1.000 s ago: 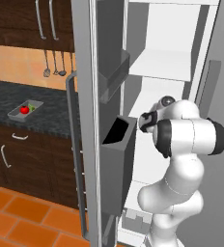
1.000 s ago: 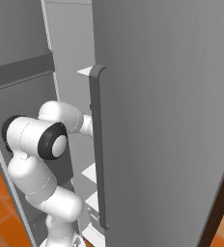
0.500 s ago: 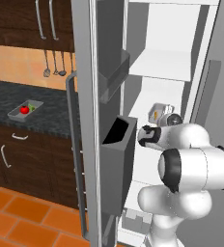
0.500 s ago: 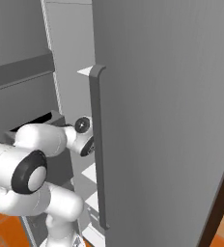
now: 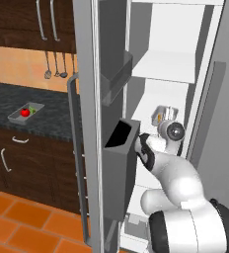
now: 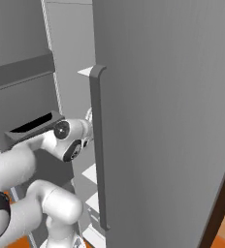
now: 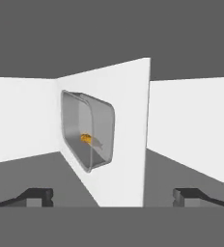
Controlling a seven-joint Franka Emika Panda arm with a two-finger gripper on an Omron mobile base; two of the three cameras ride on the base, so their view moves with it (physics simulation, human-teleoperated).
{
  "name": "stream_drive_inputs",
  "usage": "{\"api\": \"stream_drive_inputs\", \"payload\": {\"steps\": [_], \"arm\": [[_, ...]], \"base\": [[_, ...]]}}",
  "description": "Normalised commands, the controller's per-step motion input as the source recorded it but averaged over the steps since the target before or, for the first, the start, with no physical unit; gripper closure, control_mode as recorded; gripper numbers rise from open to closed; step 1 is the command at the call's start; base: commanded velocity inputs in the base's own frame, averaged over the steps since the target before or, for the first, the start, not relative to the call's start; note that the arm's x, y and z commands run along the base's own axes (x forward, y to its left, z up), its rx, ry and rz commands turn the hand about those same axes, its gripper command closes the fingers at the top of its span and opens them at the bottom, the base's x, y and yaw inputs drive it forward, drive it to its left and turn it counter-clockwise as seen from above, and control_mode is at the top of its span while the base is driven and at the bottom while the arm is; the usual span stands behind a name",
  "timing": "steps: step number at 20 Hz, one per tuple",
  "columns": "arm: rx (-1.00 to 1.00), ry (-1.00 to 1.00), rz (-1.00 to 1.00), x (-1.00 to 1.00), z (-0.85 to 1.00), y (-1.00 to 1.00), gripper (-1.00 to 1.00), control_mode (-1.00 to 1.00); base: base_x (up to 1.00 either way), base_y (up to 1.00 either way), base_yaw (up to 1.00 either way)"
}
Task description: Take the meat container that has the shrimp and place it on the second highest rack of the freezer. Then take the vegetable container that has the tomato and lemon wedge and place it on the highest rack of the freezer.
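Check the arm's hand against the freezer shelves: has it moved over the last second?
Yes. The hand has dropped below the upper shelf and pulled back from the shrimp container, which sits on a lower shelf.

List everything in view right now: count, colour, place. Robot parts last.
freezer: one, light grey, white inside, door open.
door bins: three, grey, on the open door.
racks: several, white, inside the freezer.
meat container: one, clear grey, on a freezer rack.
shrimp: one, orange, inside that container.
vegetable container: one, grey, on the dark counter at left.
tomato: one, red, in it.
lemon wedge: one, green, beside the tomato.
utensils: four, grey, hanging on the orange wall.
cabinets: dark wood, above and below the counter.
arm: one, white.
hand: one, open, apart from the meat container.
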Motion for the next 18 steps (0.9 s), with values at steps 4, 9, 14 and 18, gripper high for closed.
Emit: {"api": "stream_drive_inputs", "payload": {"steps": [4,9,14,18], "arm": [[0.0,0.16,0.0,-0.6,0.77,0.26,-1.0,-1.0],[0.0,0.21,0.0,-0.58,0.83,0.08,-1.0,-1.0],[0.0,0.23,0.02,-0.75,0.57,0.02,-1.0,-1.0],[0.0,0.21,0.05,-0.52,0.38,0.29,-1.0,-1.0]], "base": [[0.0,0.0,0.0],[0.0,0.0,0.0],[0.0,0.0,0.0],[0.0,0.0,0.0]]}}
